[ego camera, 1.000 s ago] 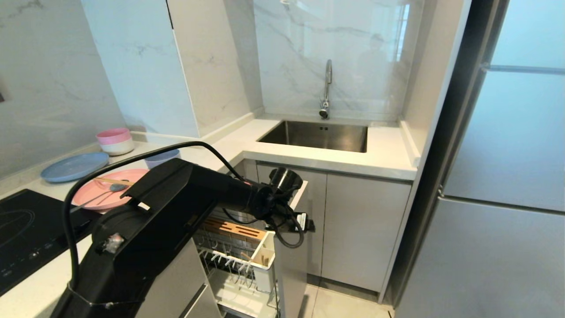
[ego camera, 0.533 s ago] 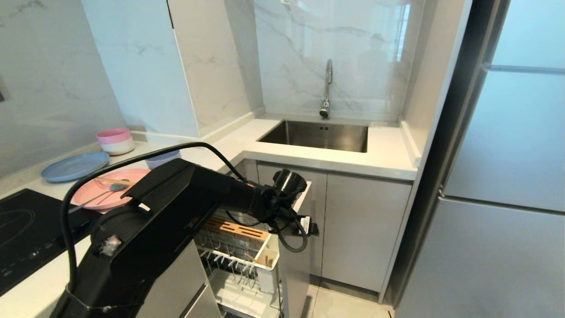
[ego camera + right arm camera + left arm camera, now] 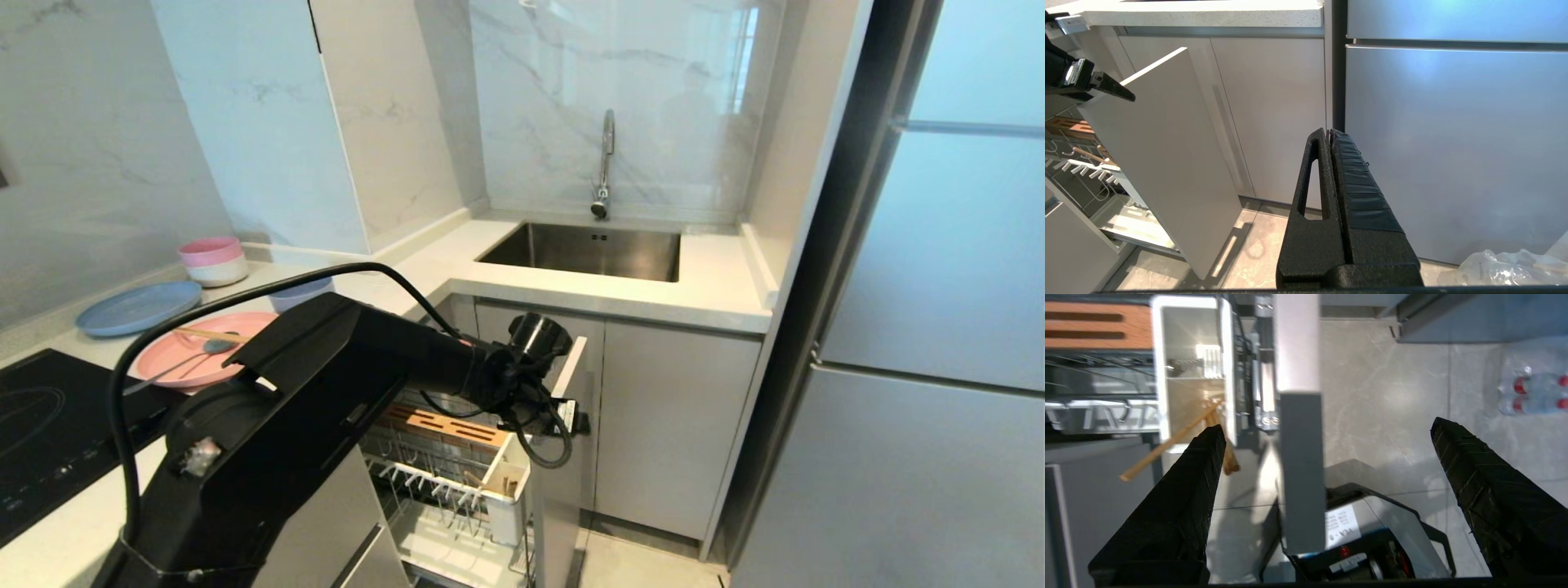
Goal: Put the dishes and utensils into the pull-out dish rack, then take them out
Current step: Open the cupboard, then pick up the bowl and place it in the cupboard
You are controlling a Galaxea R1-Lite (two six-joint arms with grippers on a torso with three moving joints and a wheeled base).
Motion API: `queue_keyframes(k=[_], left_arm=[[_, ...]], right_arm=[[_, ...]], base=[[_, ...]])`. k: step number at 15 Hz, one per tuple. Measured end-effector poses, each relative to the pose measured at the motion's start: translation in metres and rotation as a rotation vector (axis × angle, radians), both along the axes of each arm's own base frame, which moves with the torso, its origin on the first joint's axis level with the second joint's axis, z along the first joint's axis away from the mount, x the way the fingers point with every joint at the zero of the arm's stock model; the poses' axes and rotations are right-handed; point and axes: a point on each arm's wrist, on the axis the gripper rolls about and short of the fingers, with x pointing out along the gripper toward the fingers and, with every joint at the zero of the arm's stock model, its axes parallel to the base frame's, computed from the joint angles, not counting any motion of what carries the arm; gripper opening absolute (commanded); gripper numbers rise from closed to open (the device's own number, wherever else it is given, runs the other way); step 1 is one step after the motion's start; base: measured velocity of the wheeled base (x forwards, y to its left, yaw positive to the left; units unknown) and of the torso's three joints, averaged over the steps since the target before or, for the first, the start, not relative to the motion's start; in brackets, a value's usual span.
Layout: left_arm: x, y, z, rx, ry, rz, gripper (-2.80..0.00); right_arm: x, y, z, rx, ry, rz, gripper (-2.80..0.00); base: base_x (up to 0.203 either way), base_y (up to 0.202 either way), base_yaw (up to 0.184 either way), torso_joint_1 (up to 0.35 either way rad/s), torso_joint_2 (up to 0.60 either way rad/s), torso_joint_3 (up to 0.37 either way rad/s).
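1. The pull-out dish rack point(image 3: 563, 457) is showing a smooth matt grey front panel; its wire basket point(image 3: 424, 490) is gleaming like chrome; its cutlery holder point(image 3: 1167, 375) is looking like glossy white plastic.
2. The slotted insert point(image 3: 445, 426) and chopsticks point(image 3: 1167, 447) are showing bare light wood.
3. The sink point(image 3: 588, 249) is showing brushed steel; the countertop point(image 3: 718, 286) is looking speckled and smooth.

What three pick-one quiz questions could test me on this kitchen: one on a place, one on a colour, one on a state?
1. Where does the spoon lie?
A. in the sink
B. on the pink plate
C. on the floor

2. What colour is the rack's slotted insert?
A. wood-brown
B. green
C. black

3. How is the left claw?
A. shut on a bowl
B. shut, empty
C. wide open

Answers: 1 B, the spoon rests on the pink plate on the counter. 2 A, it shows light brown wood. 3 C, its fingers stand far apart astride the rack's front panel.
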Motion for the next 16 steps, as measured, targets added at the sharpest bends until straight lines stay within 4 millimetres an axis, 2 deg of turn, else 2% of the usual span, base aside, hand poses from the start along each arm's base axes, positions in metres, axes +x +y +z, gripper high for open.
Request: queue_keyframes(k=[5, 6, 11, 16], left_arm=[[-0.001, 0.002, 0.012, 0.046, -0.057, 0.023, 0.0], [-0.003, 0.004, 0.019, 0.04, -0.067, 0.023, -2.8], [-0.021, 0.013, 0.075, -0.017, -0.153, 0.026, -2.8], [-0.059, 0.029, 0.145, -0.075, -0.281, 0.036, -2.8]], right_arm=[[0.0, 0.0, 0.0, 0.0, 0.0, 0.0, -2.8], [0.0, 0.0, 0.0, 0.0, 0.0, 0.0, -2.8], [0.0, 0.0, 0.0, 0.0, 0.001, 0.0, -2.8], [0.0, 0.0, 0.0, 0.0, 0.0, 0.0, -2.8]], base=[[0.0, 0.0, 0.0, 0.0, 0.0, 0.0], [0.0, 0.0, 0.0, 0.0, 0.0, 0.0], [0.0, 0.0, 0.0, 0.0, 0.0, 0.0], [0.0, 0.0, 0.0, 0.0, 0.0, 0.0]])
